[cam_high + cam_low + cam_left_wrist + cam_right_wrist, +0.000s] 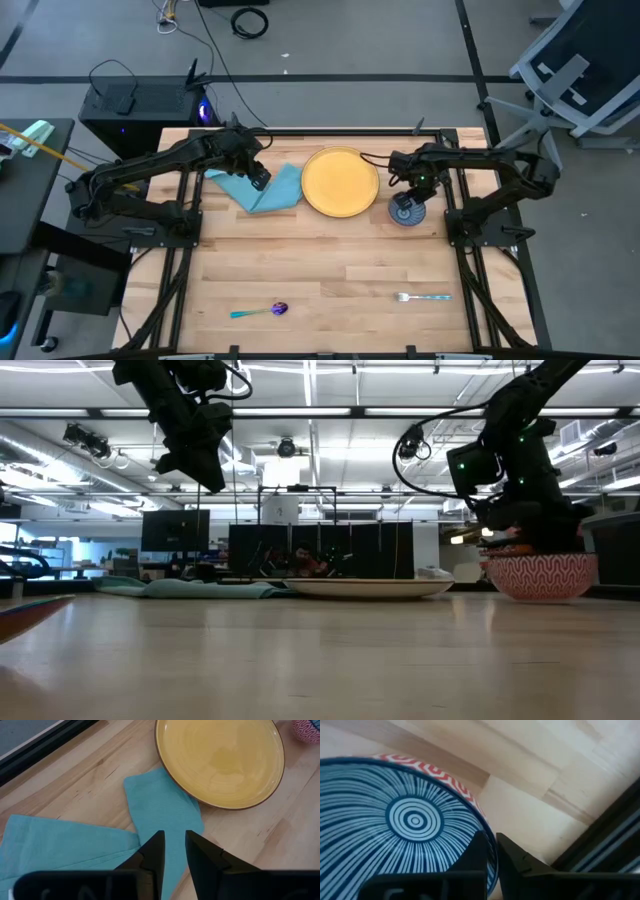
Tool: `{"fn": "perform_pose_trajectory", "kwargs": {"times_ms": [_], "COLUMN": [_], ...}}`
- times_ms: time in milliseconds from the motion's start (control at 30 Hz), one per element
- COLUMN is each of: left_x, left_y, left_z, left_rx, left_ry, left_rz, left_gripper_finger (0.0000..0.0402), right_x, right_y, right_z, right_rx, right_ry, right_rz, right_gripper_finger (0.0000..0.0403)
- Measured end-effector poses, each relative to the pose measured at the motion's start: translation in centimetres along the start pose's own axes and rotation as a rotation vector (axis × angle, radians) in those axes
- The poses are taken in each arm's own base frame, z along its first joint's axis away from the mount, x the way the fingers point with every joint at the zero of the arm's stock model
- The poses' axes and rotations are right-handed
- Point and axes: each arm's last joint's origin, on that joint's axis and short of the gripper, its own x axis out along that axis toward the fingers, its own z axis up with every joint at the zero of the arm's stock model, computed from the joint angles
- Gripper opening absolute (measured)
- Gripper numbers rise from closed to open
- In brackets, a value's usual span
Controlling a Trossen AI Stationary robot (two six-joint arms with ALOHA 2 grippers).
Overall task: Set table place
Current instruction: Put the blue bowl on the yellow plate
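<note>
The light blue napkin (268,190) lies folded on the table (330,260), one corner touching the rim of the yellow plate (340,181). My left gripper (260,179) hovers over the napkin (165,815) with a narrow gap between its fingers, raised well clear in the low view (205,460). The blue patterned bowl (406,210), red-patterned outside (540,577), stands right of the plate with my right gripper (404,199) shut on it. Near the table's near edge lie the fork (422,297) and the purple-headed spoon (262,311). My right gripper pinches the bowl's rim (485,827), one finger (476,851) inside the bowl and the other (514,854) outside. It comes from above, pointing down. The bowl stays upright, and its base seems to rest on the table (540,598).
Black rails (468,250) and the arm bases flank the table's left and right sides. The plate (370,588) sits close beside the bowl. A broad stretch of bare wood (330,250) lies between the plate and the cutlery.
</note>
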Motion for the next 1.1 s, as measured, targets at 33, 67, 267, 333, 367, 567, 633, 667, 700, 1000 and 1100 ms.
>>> {"fn": "perform_pose_trajectory", "kwargs": {"times_ms": [33, 67, 267, 333, 367, 567, 633, 667, 700, 1000, 1100], "left_x": [0.0, 0.0, 0.0, 0.0, 0.0, 0.0, 0.0, 0.0, 0.0, 0.0, 0.0], "left_y": [0.0, 0.0, 0.0, 0.0, 0.0, 0.0, 0.0, 0.0, 0.0, 0.0, 0.0], "left_z": [0.0, 0.0, 0.0, 0.0, 0.0, 0.0, 0.0, 0.0, 0.0, 0.0, 0.0], "left_rx": [0.0, 0.0, 0.0, 0.0, 0.0, 0.0, 0.0, 0.0, 0.0, -0.008, -0.024], "left_ry": [0.0, 0.0, 0.0, 0.0, 0.0, 0.0, 0.0, 0.0, 0.0, 0.0, 0.0], "left_rz": [0.0, 0.0, 0.0, 0.0, 0.0, 0.0, 0.0, 0.0, 0.0, 0.0, 0.0], "left_gripper_finger": [0.0083, 0.0083, 0.0087, 0.0084, 0.0082, 0.0076, 0.0076, 0.0077, 0.0078, 0.0072, 0.0071], "right_x": [-0.1, -0.2, -2.1, -3.4, -4.2, -11.0, -13.7, -15.2, -16.4, -23.3, -23.7], "right_y": [0.0, -0.1, -0.7, -1.0, -1.0, -1.7, -1.9, -1.9, -2.0, -0.4, 1.3], "right_z": [0.0, -0.1, -1.0, -1.6, -1.9, -3.6, -4.0, -4.1, -4.1, 1.0, 4.2], "right_rx": [-0.007, -0.011, -0.014, -0.021, -0.025, -0.036, -0.034, -0.034, -0.029, -0.08, -0.134], "right_ry": [-0.008, -0.015, -0.11, -0.139, -0.153, -0.294, -0.368, -0.41, -0.448, -0.601, -0.576], "right_rz": [0.003, 0.005, 0.021, 0.041, 0.056, 0.16, 0.219, 0.247, 0.271, 0.29, 0.285], "right_gripper_finger": [0.0018, 0.0018, 0.0011, 0.0011, 0.0011, 0.0011, 0.0011, 0.0011, 0.0011, 0.0011, 0.0011]}}
